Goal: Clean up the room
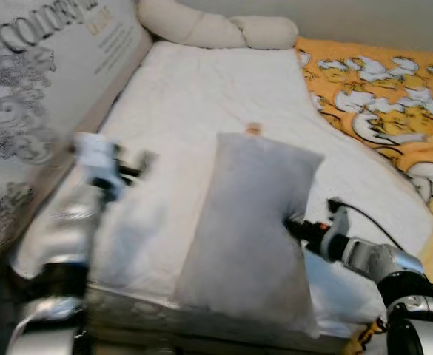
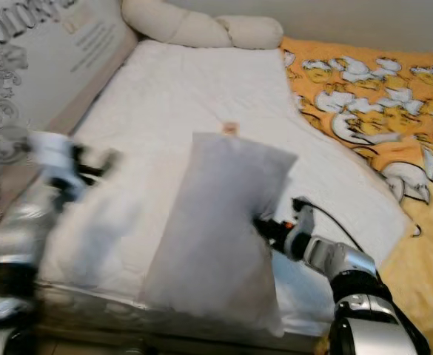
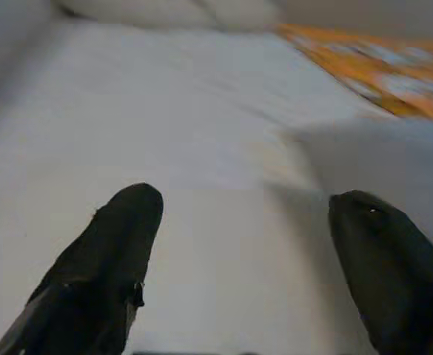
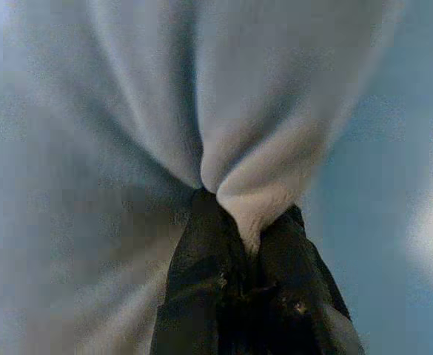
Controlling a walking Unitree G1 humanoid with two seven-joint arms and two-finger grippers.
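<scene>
A grey pillow (image 1: 249,229) was lying flat at the near edge of the bed (image 1: 201,89), pinched at its right edge by the right gripper (image 1: 294,225). In the right wrist view, a fold of the fabric was seen clamped between the two black fingers (image 4: 197,274), which were pressed close together. The pillow's long axis ran from the foot of the bed up toward the head, its top tilted slightly to the right; the lower corners hung past the mattress edge, and the bed beneath it was hidden. A small tan object (image 1: 254,129) just beyond the top edge was half covered and could not be identified.

The left arm (image 1: 83,214) was heavily blurred at the left side of the bed. In its wrist view, the left gripper (image 3: 246,222) was shown with fingers spread wide above the white sheet, holding nothing. A cream bolster (image 1: 216,29) lay at the head, and an orange patterned blanket (image 1: 394,96) was cut off at the right.
</scene>
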